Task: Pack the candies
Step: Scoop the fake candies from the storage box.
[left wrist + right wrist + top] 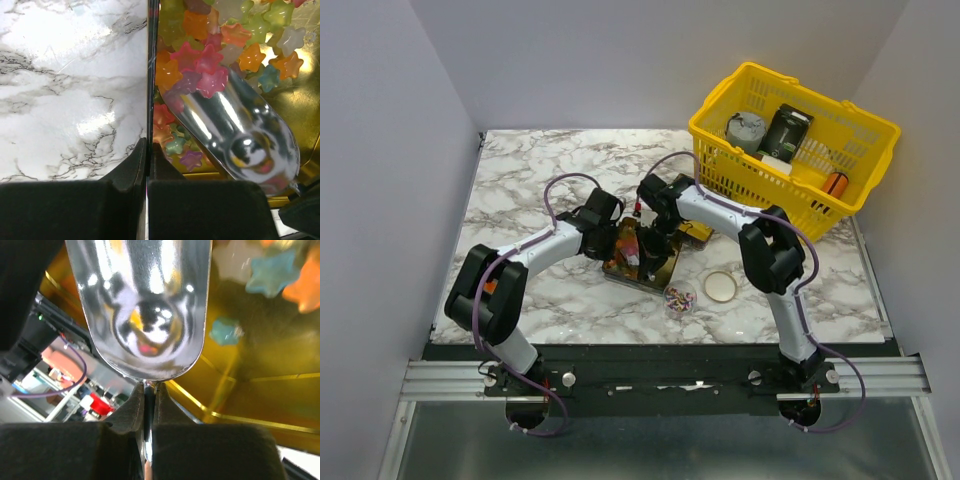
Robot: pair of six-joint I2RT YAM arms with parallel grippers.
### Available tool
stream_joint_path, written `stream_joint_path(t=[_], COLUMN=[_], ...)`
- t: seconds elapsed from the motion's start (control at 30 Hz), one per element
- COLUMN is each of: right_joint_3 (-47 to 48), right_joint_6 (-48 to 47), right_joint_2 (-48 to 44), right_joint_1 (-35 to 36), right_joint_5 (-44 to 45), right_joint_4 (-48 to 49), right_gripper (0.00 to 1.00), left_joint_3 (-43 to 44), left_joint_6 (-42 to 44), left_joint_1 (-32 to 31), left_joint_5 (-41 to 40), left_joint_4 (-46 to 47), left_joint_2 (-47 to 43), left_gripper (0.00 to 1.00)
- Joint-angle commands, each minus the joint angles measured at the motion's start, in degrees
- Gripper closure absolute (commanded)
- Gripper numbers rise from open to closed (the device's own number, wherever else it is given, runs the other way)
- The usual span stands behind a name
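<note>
Marble tabletop point(520, 190): left gripper point(148, 147) clamps shiny gold metal tray point(300, 115) wall; right gripper point(148, 390) pinches partly loaded polished steel scoop point(145, 300) among colourful star-shaped candies point(210, 80); small clear cup point(680, 299) barely filled.

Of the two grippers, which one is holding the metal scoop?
The right gripper: it is shut on the thin handle of the scoop. The left gripper instead pinches the wall of the gold tray.

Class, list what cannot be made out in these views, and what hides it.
Top external: the left arm and right arm cover the gold tin, hiding its star candies.
Top external: sweets in the small cup are too small to count.
Right wrist: the scoop is cut by the top edge; its handle is hidden between the fingers.
Left wrist: the top edge cuts the gold tin.
</note>
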Motion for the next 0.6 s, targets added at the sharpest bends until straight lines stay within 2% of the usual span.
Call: stream_joint_path(t=[0.0,0.23,0.57], right_joint_3=[-0.88,-1.67,2.28], right_joint_6=[3.18,5.47,3.36], right_joint_2=[5.13,5.49,8.91], right_joint_1=[0.01,-2.71,-4.13], right_joint_5=[7.72,9.04,12.90], right_joint_4=[-0.91,0.68,0.94], right_gripper=[0.99,0.99,0.99], left_joint_3=[-0.43,-0.78,-1.40], left_joint_6=[-0.34,-0.43,0.01], left_joint_1=[-1.37,-1.64,-2.25], left_joint_5=[-0.24,-0.77,-0.60], left_joint_4=[0.71,0.80,1.67], left_joint_2=[0.02,-0.51,-0.68], left_gripper=[1.00,1.00,1.00])
